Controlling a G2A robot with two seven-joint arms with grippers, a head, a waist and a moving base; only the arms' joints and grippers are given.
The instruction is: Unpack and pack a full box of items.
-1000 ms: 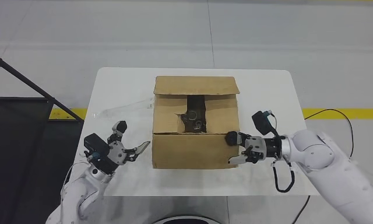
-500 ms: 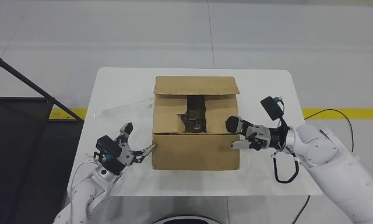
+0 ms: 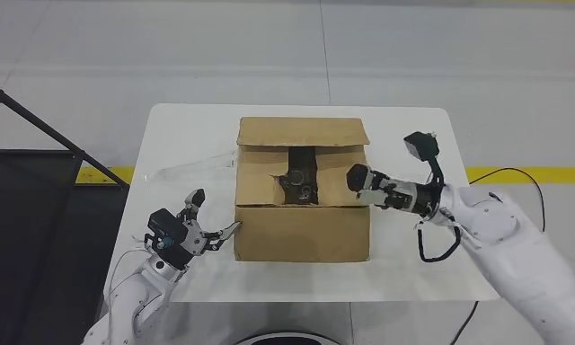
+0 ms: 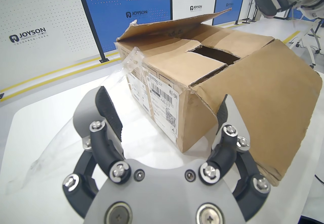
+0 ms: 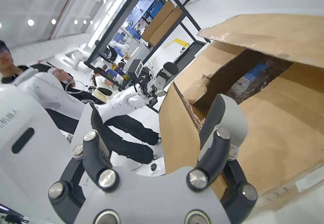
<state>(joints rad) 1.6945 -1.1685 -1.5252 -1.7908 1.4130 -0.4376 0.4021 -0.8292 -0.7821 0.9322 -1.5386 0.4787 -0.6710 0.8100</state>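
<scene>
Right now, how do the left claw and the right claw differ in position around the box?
The left claw sits low over the table at the near left corner of the box; the right claw is up at the top edge of its right side. The left claw faces the box's side wall, the right claw its top flaps. Both are open and empty.

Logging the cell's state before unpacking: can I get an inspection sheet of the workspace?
Surface: white table.
Job's things: cardboard box mid-table, top flaps partly open; items show through the gap.
Clutter: clear plastic film on the table beside the box.
Grippers: left gripper open at the box's near corner; right gripper open at its opposite side.
Cables: black cable looped behind the right gripper; second cable on the floor.
Surroundings: yellow floor lines, black-framed rack beside the table.
</scene>
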